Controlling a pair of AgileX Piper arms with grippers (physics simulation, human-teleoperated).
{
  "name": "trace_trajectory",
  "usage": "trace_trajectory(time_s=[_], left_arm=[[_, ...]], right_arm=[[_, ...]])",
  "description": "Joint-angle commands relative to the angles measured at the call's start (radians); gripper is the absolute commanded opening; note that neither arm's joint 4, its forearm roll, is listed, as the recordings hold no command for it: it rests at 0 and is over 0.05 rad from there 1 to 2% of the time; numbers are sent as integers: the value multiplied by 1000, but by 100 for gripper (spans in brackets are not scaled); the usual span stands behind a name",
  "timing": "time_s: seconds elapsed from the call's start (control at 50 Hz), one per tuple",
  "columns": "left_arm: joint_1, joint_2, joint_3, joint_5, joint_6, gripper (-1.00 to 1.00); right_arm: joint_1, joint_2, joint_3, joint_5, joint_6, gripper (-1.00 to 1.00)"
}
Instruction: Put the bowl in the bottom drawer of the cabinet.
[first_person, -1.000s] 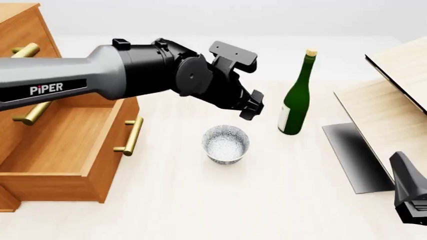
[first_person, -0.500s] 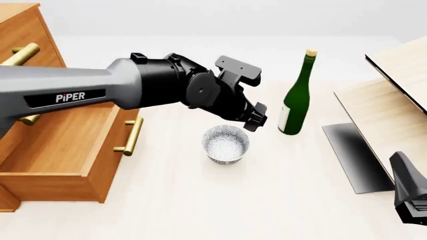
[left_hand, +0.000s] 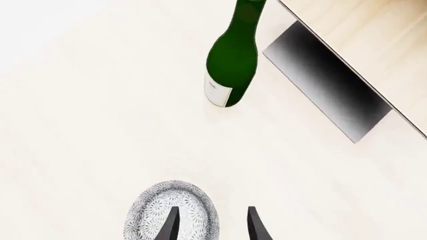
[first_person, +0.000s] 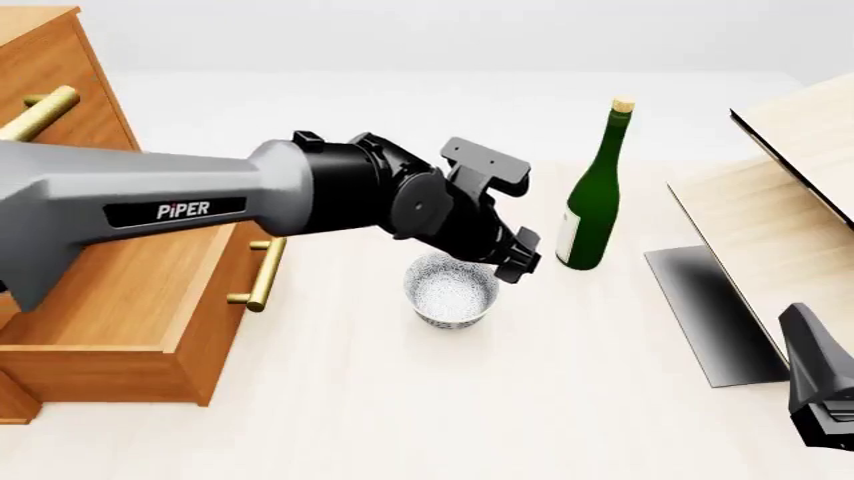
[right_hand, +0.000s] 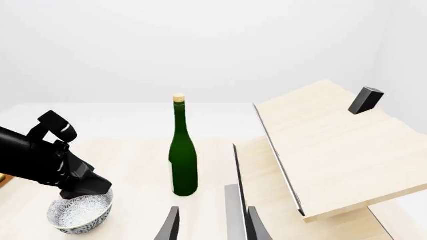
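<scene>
Green bottle (first_person: 593, 190) just beyond bowl (first_person: 451, 290)

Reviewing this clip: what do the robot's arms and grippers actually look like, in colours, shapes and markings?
The left arm has a smooth grey tube link with white "PIPER" lettering on a black band, then glossy black rounded wrist joints and a black left gripper with thin, pointed dark fingers. The right gripper is equally dark. No cables show.

The front view looks down from behind the arms, both wrist views sit closer, and all share the bowl (first_person: 453, 289) and bottle (first_person: 594, 190).
</scene>
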Motion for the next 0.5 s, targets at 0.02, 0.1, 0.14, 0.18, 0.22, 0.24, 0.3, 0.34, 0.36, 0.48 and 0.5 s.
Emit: trace_trajectory(time_s=[0.02,0.1,0.14,0.18,0.22,0.24,0.3,0.34,0.36,0.48,0.5], left_arm=[[-10,34,-2,-7,-20,100],[-9,45,4,-15,-30,100],[-10,45,6,-17,-34,100],[-9,48,5,-16,-34,100],[-9,50,2,-14,-36,100],[-8,52,2,-15,-37,100],[-5,58,0,-13,-42,100],[0,67,-3,-10,-45,100],[0,69,-3,-11,-43,100],[2,76,-10,-13,-42,100],[1,77,-10,-13,-42,100]], right_arm=[[0,0,0,0,0,100],[0,0,0,0,0,100],[0,0,0,0,0,100],[0,0,0,0,0,100],[0,0,0,0,0,100],[0,0,0,0,0,100],[0,0,0,0,0,100],[0,0,0,0,0,100],[0,0,0,0,0,100],[0,0,0,0,0,100],[0,0,0,0,0,100]])
